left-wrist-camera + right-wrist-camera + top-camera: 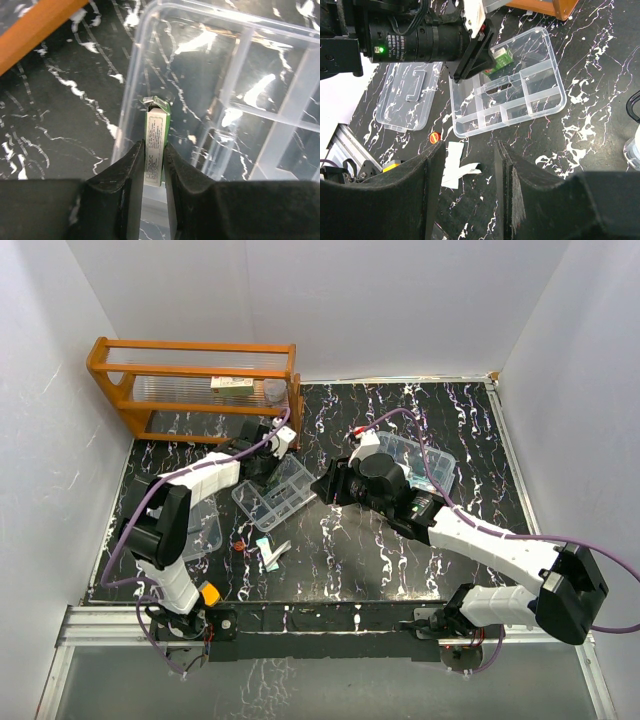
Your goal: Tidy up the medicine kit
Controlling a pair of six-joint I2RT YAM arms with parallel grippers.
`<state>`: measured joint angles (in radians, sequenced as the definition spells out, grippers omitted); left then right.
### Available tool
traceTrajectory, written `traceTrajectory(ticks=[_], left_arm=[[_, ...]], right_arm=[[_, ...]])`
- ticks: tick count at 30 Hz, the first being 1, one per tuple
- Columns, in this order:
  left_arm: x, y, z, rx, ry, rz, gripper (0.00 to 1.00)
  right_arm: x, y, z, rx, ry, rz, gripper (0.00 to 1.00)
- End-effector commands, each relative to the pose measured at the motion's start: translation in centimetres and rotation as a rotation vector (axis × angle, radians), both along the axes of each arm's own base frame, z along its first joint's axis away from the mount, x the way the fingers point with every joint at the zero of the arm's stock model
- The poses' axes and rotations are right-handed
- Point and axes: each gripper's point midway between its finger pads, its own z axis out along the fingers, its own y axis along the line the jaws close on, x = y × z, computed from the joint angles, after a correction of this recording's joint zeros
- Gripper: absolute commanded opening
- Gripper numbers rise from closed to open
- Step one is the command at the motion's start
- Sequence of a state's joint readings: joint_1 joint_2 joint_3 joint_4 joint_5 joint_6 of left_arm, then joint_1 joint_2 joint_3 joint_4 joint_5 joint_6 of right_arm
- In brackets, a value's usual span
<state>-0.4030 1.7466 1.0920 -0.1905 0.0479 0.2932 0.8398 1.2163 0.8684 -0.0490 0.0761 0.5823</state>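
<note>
The medicine kit lies in parts on the black marbled table: clear box [428,462], divided tray insert [276,492] [520,95] and flat lid [203,528] [405,97]. My left gripper [154,148] [266,468] is shut on a small green-and-white box [155,131] [499,59], held upright over the tray's [260,100] end compartment, just inside its wall. To the tray's right my right gripper [468,156] [333,484] hangs open above the table with nothing between its fingers.
An orange wooden rack [120,390] stands at the back left with a clear container and a small carton in it. White paper strips [270,552] [454,167], a small red cap [435,137] and a yellow item [209,592] lie near the front. White walls enclose the table.
</note>
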Motion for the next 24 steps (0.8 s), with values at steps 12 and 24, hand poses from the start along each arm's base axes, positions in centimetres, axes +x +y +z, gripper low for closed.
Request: traceTrajectory(ticks=[12, 24], left_arm=[[0.7, -0.5, 3.1, 0.24, -0.364, 0.086, 0.26], [-0.9, -3.5, 5.7, 0.078, -0.287, 0.035, 0.46]], right_arm=[[-0.1, -0.4, 1.3, 0.05, -0.038, -0.018, 0.42], [-0.1, -1.0, 1.9, 0.061, -0.053, -0.042, 0.42]])
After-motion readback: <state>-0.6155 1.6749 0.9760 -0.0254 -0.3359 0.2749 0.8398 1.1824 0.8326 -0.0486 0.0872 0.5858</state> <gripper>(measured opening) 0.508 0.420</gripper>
